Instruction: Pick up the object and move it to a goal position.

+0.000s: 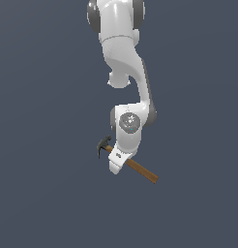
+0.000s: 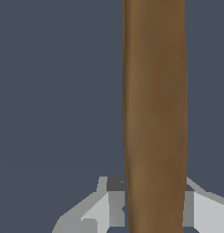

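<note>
While the tool [image 2: 152,205] straddles the hammer [image 1: 140,169] handle, lift level; its head-heavy end may swing.

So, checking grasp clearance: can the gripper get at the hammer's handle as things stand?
Probably yes: the gripper already straddles the hammer handle, a finger on either side, nothing between. Whether they are clamped is unclear.

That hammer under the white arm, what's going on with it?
A white robot arm is over a small claw hammer against a plain grey background. Its hand sits across the brown wooden handle, near the dark head. In the wrist view the handle runs between the two fingers, which sit close to its sides. Whether the hammer is already lifted can't be told.
</note>
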Tool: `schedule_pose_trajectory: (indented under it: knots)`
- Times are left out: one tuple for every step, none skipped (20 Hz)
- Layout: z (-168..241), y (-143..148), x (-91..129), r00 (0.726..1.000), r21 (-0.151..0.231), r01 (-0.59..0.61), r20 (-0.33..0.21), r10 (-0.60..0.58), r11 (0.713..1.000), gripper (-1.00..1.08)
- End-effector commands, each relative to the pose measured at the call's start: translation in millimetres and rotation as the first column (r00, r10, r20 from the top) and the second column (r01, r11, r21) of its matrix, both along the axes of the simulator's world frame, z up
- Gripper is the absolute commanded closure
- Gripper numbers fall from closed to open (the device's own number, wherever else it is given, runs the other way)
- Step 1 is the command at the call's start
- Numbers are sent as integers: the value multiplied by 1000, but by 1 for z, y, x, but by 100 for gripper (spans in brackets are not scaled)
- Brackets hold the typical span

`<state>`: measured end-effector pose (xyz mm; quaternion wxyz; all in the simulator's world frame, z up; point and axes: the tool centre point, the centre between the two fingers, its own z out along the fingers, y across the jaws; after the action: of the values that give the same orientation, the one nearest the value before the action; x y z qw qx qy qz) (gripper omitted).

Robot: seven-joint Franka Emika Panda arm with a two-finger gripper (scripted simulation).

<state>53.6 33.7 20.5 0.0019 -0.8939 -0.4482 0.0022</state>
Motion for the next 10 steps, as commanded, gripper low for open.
schedule_pose_trajectory:
  knots:
    - [10, 4, 1, 1000, 0, 0, 5, 0, 1000, 108]
    - [14, 6, 0, 1000, 0, 0, 5, 0, 1000, 108]
    - [19, 9, -1, 1000, 0, 0, 5, 0, 1000, 108]
    - [24, 12, -1, 1000, 0, 0, 5, 0, 1000, 108]
    - [30, 15, -2, 1000, 0, 0, 5, 0, 1000, 108]
    - [37, 19, -3, 1000, -1, 0, 5, 0, 1000, 108]
    - [44, 23, -4, 1000, -1, 0, 5, 0, 1000, 108]
    - [52, 27, -5, 1000, -1, 0, 5, 0, 1000, 108]
    - [61, 32, -7, 1000, -2, -1, 5, 1, 1000, 108]
    - [70, 37, -8, 1000, -2, -1, 5, 1, 1000, 108]
